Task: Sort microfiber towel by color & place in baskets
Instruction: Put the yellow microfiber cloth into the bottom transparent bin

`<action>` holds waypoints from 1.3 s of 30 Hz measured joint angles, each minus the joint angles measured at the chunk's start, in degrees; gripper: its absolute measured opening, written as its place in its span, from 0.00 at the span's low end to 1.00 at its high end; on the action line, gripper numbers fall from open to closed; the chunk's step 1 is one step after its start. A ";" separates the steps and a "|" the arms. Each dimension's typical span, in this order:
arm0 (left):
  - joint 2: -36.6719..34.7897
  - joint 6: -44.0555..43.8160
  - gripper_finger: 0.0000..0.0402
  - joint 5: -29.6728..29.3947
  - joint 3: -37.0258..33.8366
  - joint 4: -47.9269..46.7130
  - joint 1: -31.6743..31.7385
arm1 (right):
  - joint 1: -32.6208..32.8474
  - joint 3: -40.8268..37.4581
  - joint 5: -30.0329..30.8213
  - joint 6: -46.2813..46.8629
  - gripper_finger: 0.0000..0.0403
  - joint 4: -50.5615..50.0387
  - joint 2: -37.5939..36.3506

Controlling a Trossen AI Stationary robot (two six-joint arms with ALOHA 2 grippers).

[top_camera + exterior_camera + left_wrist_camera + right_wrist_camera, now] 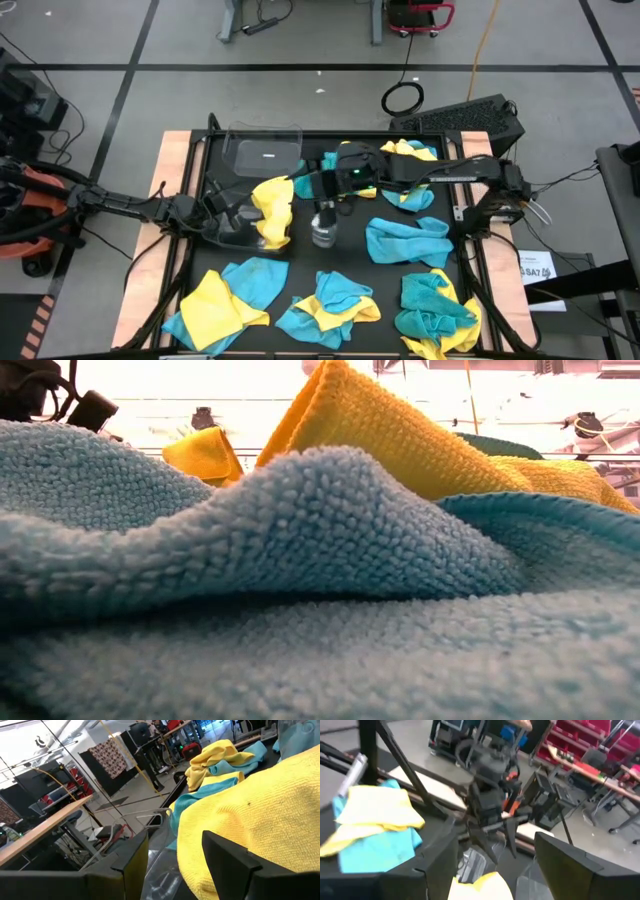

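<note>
A yellow towel (272, 212) lies bunched in the near clear basket (228, 232), with its far end over the rim. My left gripper (222, 208) (172, 870) is open at that basket's left end, one finger on each side of the clear wall (161, 870), and the yellow towel (260, 815) lies just ahead of it. My right gripper (308, 186) (485, 870) is open to the right of the towel's far end (481, 889). A second clear basket (265, 155) stands at the far edge. Teal and yellow towels (405, 240) lie about the mat. My left gripper stands astride the near basket's clear end wall (161, 870), coming level from the table's left; I cannot tell whether a finger touches the wall or the yellow towel. My right gripper hangs to the right of the towel's far end, and I cannot tell whether it touches it.
A small clear spray bottle (325, 230) stands mid-table, right of the near basket. Mixed teal and yellow piles lie along the near edge (225, 295) (330, 305) (435, 312) and at the far right (410, 165). Teal cloth (300, 610) and yellow cloth (400, 430) fill the low view.
</note>
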 joint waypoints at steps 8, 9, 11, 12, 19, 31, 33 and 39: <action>0.00 -1.40 0.48 4.64 0.00 0.32 0.02 | 1.14 0.00 0.30 3.31 0.63 -12.28 -10.51; 0.00 -1.29 0.48 5.71 0.01 0.97 0.02 | 1.16 0.00 0.33 4.00 0.63 -14.53 -11.71; -0.02 -1.31 0.48 6.63 0.01 2.96 0.00 | 1.30 0.00 0.33 5.96 0.63 -18.97 -14.07; 0.00 -1.45 0.48 6.69 0.00 4.22 0.02 | 1.36 0.00 0.33 7.07 0.63 -21.52 -15.17; 0.00 -8.49 0.48 11.55 0.01 7.03 0.04 | 2.04 0.00 4.62 15.14 0.63 -39.88 -21.90; 10.18 -16.24 0.48 25.26 2.82 12.06 0.02 | 5.39 0.00 9.01 21.00 0.63 -49.85 -24.98; 14.37 -16.86 0.48 25.69 3.25 14.00 0.02 | 5.67 0.00 9.01 20.96 0.63 -49.76 -24.83; 27.20 -17.23 0.48 27.06 5.89 22.14 0.10 | 5.63 0.00 9.09 21.63 0.63 -49.70 -24.34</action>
